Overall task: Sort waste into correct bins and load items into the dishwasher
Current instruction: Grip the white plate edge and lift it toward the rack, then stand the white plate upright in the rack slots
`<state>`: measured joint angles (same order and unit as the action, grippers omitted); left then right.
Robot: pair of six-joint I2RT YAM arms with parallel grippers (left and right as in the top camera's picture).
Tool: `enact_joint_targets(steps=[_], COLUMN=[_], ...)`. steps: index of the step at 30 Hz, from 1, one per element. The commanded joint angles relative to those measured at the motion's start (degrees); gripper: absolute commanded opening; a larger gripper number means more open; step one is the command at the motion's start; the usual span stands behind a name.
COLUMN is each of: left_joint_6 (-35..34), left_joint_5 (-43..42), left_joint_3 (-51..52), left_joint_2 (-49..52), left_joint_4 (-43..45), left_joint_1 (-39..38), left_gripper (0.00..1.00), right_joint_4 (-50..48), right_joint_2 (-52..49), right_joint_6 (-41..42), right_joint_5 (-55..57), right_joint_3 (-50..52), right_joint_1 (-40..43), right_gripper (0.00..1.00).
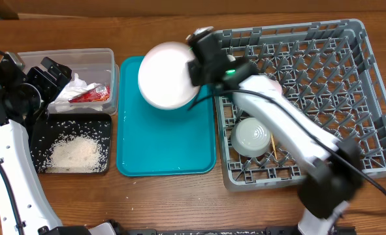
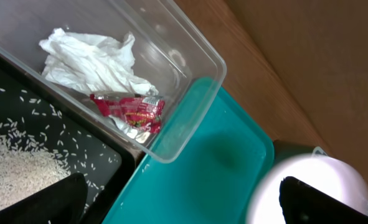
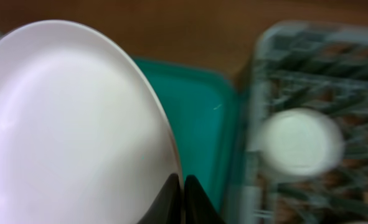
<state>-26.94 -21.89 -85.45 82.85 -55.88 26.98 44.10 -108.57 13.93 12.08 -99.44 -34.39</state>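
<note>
Right hand (image 1: 196, 65) is pinched shut on the rim of the one pink plate (image 1: 165, 75), over the teal tray (image 1: 166, 153) and beside the grey rack (image 1: 349, 78), which has one pale green bowl (image 1: 251, 136) in it. Left hand (image 1: 48, 77) is spread wide and holds nothing, near the clear tub (image 1: 108, 62). One red wrapper (image 1: 90, 95) lies in that tub, its writing too small to read, next to the black tray (image 1: 104, 121) of rice (image 1: 75, 153).
</note>
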Motion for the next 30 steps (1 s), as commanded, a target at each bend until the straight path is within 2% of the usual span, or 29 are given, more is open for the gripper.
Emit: enact_joint_targets(steps=[1, 8, 16, 30], left_joint_6=[-0.52, -0.52, -0.52, -0.52], left_joint_5=[0.02, 0.02, 0.02, 0.02], left_joint_3=[-1.38, -1.38, -1.38, -1.38], left_joint_2=[-0.02, -0.02, -0.02, -0.02], left_joint_4=[-0.02, 0.00, 0.00, 0.00], left_joint_1=[-0.37, -0.37, -0.37, -0.37], left_gripper=[1.00, 1.00, 1.00, 1.00], right_joint_4=[5.60, 13.79, 18.01, 18.01], right_joint_2=[13.35, 21.77, 18.58, 6.21], right_joint_6=[-5.99, -13.88, -17.00, -16.98], right_joint_5=[16.50, 33.44, 37.68, 37.88], right_joint_3=[-2.16, -2.16, -0.59, 5.49], right_joint_1=[2.99, 12.24, 23.12, 22.73], right_gripper=[0.04, 0.04, 0.04, 0.04])
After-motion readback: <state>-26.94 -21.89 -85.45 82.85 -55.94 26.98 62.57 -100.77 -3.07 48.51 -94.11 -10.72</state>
